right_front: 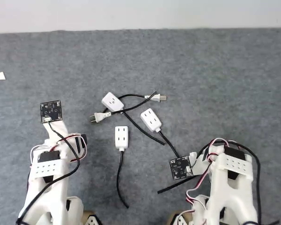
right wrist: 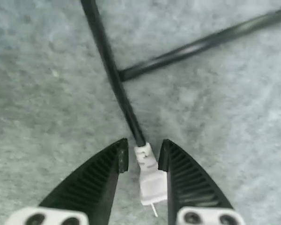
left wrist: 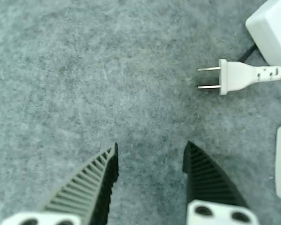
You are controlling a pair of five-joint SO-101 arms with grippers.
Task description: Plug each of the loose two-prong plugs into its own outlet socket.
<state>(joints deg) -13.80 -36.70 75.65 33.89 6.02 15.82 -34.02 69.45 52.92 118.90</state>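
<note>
Grey carpet (right_front: pixel 215 70) covers your worktop (right_front: pixel 47 56), three white outlet sockets (right_front: pixel 121 137) lying mid-worktop among black cords (right_front: pixel 119 173). Your left gripper (left wrist: pixel 150 157) stands half open above the carpet, a loose plug (left wrist: pixel 239 77) lying near. Your right gripper (right wrist: pixel 143 152) stands narrowly open around a second plug (right wrist: pixel 151 180).

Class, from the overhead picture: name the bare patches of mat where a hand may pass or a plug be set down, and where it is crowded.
Free: the wide strip of mat between the back wall and the sockets; the stretch right of the sockets, beyond the right arm. Crowded: the middle, three sockets and crossing cords.
</note>
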